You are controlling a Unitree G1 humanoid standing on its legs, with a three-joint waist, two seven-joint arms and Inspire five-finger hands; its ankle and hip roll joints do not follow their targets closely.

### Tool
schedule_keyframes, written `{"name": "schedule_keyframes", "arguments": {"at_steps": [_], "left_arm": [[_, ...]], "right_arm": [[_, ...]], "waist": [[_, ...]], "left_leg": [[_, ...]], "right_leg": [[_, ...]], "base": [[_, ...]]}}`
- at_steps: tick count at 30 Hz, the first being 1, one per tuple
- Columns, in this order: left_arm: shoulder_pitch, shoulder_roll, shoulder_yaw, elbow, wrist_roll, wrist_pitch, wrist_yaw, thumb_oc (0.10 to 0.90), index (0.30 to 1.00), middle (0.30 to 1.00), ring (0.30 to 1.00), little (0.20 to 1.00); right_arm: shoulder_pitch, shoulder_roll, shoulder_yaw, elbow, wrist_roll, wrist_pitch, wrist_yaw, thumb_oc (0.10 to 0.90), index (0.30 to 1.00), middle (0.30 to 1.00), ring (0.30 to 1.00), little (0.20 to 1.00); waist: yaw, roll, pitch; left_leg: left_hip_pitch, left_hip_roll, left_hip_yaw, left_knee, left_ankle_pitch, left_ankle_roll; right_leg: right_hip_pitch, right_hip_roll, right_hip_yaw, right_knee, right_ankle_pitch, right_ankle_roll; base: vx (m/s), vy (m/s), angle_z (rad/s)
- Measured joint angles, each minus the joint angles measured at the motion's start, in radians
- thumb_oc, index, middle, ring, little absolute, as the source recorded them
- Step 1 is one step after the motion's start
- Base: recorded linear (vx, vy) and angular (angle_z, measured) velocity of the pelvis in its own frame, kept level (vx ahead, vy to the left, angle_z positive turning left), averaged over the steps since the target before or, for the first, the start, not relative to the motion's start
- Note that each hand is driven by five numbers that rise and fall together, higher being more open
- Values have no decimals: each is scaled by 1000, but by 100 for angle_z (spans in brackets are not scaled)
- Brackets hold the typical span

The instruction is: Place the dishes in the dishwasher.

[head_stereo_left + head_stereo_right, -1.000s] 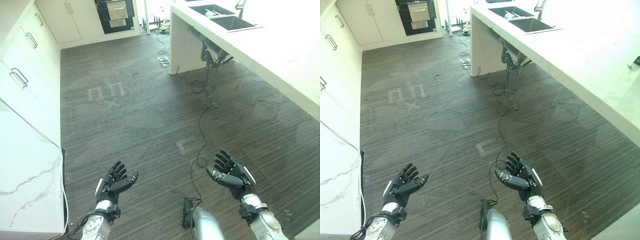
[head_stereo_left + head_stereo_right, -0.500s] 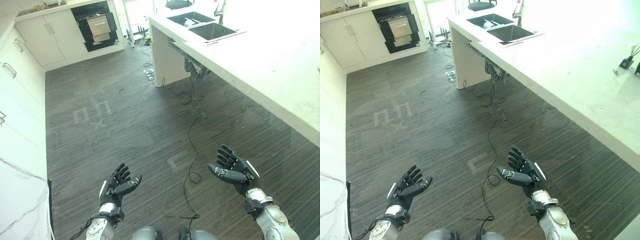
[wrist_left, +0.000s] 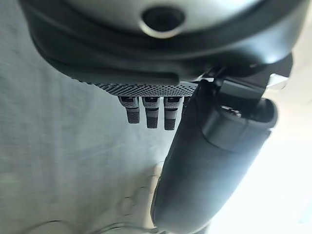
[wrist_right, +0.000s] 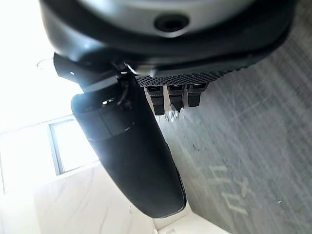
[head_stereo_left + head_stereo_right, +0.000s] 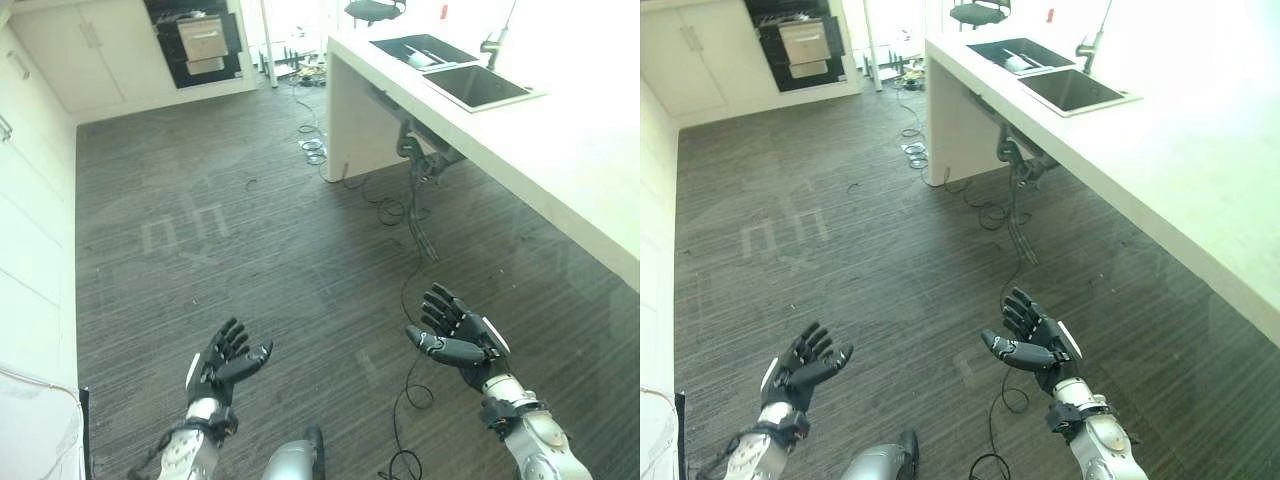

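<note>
My left hand [image 5: 222, 364] is raised over the dark wood floor at the lower left, palm facing inward, fingers nearly straight and holding nothing. My right hand [image 5: 462, 337] is held the same way at the lower right, open and empty. A double sink [image 5: 470, 75] is set into the white counter [image 5: 560, 160] at the upper right, and something pale lies in its far basin [image 5: 1015, 62]. A dark open appliance [image 5: 200, 40] with a pulled-out rack stands among the cabinets at the far end of the room.
White cabinets [image 5: 30, 200] run along the left side. The counter island fills the right side, with cables and a dark stand [image 5: 420, 200] on the floor at its far end. Pale tape marks [image 5: 185, 228] lie on the open floor ahead.
The whole picture has shifted, so the camera has turned: the sink and counter now sit further right. Both hands stay open, palms facing each other, in about the same pose.
</note>
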Motion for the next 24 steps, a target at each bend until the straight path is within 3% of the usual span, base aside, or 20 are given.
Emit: {"name": "schedule_keyframes", "arguments": {"at_steps": [1,2,3,4,5,6,7,8,11,12,14,15,16,17,19,20,21,22,23,24], "left_arm": [[-8,11,6,7,2,1,-12,800,900,900,900,900],[-7,16,8,15,14,3,-11,800,900,900,900,900],[4,16,8,14,17,3,-8,800,900,900,900,900],[36,16,4,7,16,5,-1,800,900,900,900,900],[88,18,0,-3,14,20,4,800,900,900,900,900],[92,35,13,4,13,19,1,800,900,900,900,900],[84,59,17,-5,13,18,-1,800,900,900,900,900],[67,56,30,13,13,30,13,800,900,900,900,900],[74,41,27,44,13,62,23,800,900,900,900,900],[74,40,10,40,14,62,20,800,900,900,900,900],[83,9,-22,30,14,61,22,800,900,900,900,900],[85,-2,-32,10,13,61,22,800,900,900,900,900],[83,-11,-35,-5,13,60,22,800,900,900,900,900],[70,-28,-39,-10,13,60,23,800,900,900,900,900],[76,-33,-64,-53,14,60,21,800,900,900,900,900],[89,-32,-66,-76,14,58,19,800,900,900,900,900],[82,-31,-69,-79,14,51,20,800,900,900,900,900],[84,-35,-75,-77,14,47,21,800,900,900,900,900],[81,-38,-79,-79,14,33,20,800,900,900,900,900],[78,-36,-87,-79,14,23,18,800,900,900,900,900]], "right_arm": [[-25,11,26,0,1,0,5,800,900,900,900,900],[-51,21,43,1,1,0,7,800,900,900,900,900],[-63,21,57,2,1,0,7,800,900,900,900,900],[-79,20,79,8,1,-1,13,800,900,900,900,900],[-71,11,97,16,1,-1,21,800,900,900,900,900],[-52,17,95,29,2,-6,26,800,900,900,900,900],[-39,14,76,27,4,-16,39,800,900,900,900,900],[-44,0,62,48,11,-17,51,800,900,900,900,900],[36,-6,26,83,21,-8,44,800,900,900,900,900],[53,-9,21,83,21,-7,41,800,900,900,900,900],[52,-26,23,79,19,-4,41,800,900,900,900,900],[50,-45,23,67,20,-5,40,800,900,900,900,900],[47,-67,22,54,20,-3,39,800,900,900,900,900],[29,-95,18,49,20,-3,37,800,900,900,900,900],[0,-121,-8,34,21,-2,37,800,900,900,900,900],[-8,-126,-25,16,21,-2,36,800,900,900,900,900],[-27,-131,-39,12,22,-4,38,800,900,900,900,900],[-36,-138,-45,17,21,-4,38,800,900,900,900,900],[-36,-137,-48,17,21,-4,37,800,900,900,900,900],[-38,-133,-47,16,21,-4,37,800,900,900,900,900]], "waist": [[-2,4,2],[-4,8,4],[-3,19,6],[-5,46,13],[-1,80,11],[12,-3,28],[-2,-29,29],[-5,-68,47],[-49,-33,64],[-67,-23,70],[-64,8,72],[-73,11,64],[-81,6,45],[-88,19,37],[-63,39,17],[-59,41,-5],[-66,38,-7],[-57,29,-14],[-52,15,-18],[-58,5,-17]], "left_leg": [[15,-6,-2,17,-27,19],[36,-14,7,11,-39,28],[62,-14,12,-14,-40,28],[130,-9,36,-92,-45,14],[214,-4,58,-189,-38,-32],[171,-26,67,-12,-145,-134],[126,9,27,111,-190,-49],[138,-14,27,130,-255,-50],[204,-24,-15,91,-283,-33],[236,-25,-31,66,-288,-43],[393,-13,-25,-50,-294,-76],[460,-13,-33,-106,-294,-104],[504,-16,-55,-138,-297,-113],[526,-3,-65,-134,-301,-127],[509,39,-38,-25,-235,-188],[479,51,-45,42,-204,-185],[469,44,-54,52,-137,-189],[474,40,-53,92,-60,-218],[421,40,-48,207,-17,-240],[327,42,-41,350,-19,-243]], "right_leg": [[-92,-31,16,197,66,19],[-188,-47,37,364,69,8],[-241,-42,36,404,58,-3],[-296,-21,-21,343,4,-18],[-299,63,-131,35,-11,-79],[-357,58,-135,-136,19,-109],[-440,0,-82,-102,25,-62],[-529,-63,-23,-69,61,-35],[-667,-38,78,-116,104,-28],[-694,-32,77,-130,102,-31],[-627,17,-46,-132,98,-77],[-578,39,-61,-88,105,-88],[-540,58,-58,-67,121,-126],[-532,74,-61,-35,143,-171],[-484,121,-56,-35,97,-248],[-465,141,-45,-45,89,-285],[-442,158,-28,-56,57,-291],[-412,171,-16,-54,38,-308],[-394,175,4,-65,24,-314],[-370,179,7,-89,24,-317]], "base": [[284,146,9],[317,81,2],[351,21,-13],[380,-113,-46],[486,-252,-53],[491,-296,-30],[416,-286,-2],[358,-226,0],[484,-283,26],[577,-364,58],[522,-396,25],[551,-413,48],[453,-337,65],[358,-292,47],[290,-245,-18],[314,-279,-51],[297,-302,-49],[250,-283,-45],[203,-260,-42],[227,-225,-24]]}}
